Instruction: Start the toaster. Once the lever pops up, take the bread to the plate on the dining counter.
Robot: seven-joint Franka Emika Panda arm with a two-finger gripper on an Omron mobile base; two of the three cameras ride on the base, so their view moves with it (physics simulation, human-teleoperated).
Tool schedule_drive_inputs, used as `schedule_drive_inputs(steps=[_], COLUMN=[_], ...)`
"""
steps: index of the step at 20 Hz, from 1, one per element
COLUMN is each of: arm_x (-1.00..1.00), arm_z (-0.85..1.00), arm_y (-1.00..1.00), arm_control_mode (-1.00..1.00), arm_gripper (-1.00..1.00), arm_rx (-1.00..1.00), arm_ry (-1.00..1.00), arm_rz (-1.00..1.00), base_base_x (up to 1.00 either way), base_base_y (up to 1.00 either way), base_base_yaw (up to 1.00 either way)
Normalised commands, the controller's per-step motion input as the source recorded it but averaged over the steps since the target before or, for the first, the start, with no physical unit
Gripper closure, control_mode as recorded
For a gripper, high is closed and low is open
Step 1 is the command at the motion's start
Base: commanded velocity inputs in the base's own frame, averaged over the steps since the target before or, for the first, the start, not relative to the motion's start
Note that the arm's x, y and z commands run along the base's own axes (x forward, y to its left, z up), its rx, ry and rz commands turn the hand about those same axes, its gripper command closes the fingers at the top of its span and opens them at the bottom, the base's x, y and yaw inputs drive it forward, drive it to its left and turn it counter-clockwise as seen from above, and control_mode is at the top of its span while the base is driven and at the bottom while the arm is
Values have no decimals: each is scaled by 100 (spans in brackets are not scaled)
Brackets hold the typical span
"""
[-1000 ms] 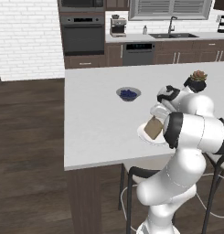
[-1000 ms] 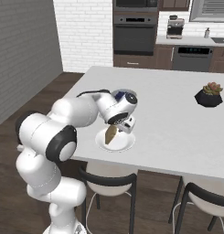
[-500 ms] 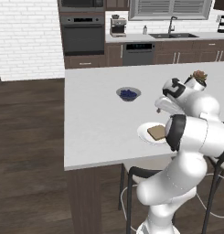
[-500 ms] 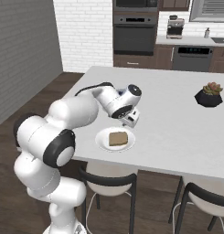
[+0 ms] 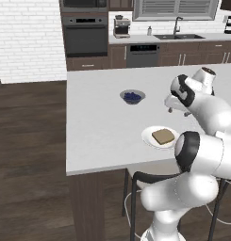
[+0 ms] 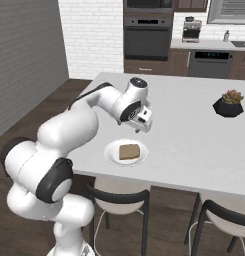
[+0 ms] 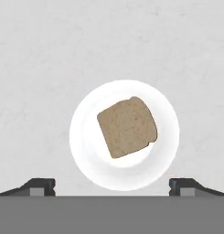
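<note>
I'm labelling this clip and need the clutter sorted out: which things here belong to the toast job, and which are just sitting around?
Part of the job:
- bread, lying flat on the plate
- plate, white
- dining counter
- pincer, open, above the plate, holding nothing

Just lying about:
- small blue-filled bowl
- potted plant
- stools

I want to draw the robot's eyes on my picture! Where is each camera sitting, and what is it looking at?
Left base view: behind the arm on its left, looking forward and down over the dining counter; the white arm rises at lower right, its claw open.
Right base view: behind on the right, same counter; the arm rises at lower left.
Hand view: on the hand, looking straight down at the plate; two dark fingertips show at the bottom.
All three share the bread lying on the plate.
</note>
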Motion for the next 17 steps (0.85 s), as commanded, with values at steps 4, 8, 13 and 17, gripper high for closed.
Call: schedule_drive_inputs(steps=[4,8,13,17], arm_x=[-83,-98,-100,-95], arm_z=[40,19,0,0], arm_y=[35,63,71,29], arm_control_mode=[-100,-100,-100,-100], arm_gripper=[-100,-100,-100,-100], arm_rx=[-35,-29,-17,-2], arm_ry=[7,3,0,-2], arm_rz=[0,0,1,14], base_base_x=[0,0,0,0], base_base_y=[0,0,0,0], base_base_yaw=[0,0,0,0])
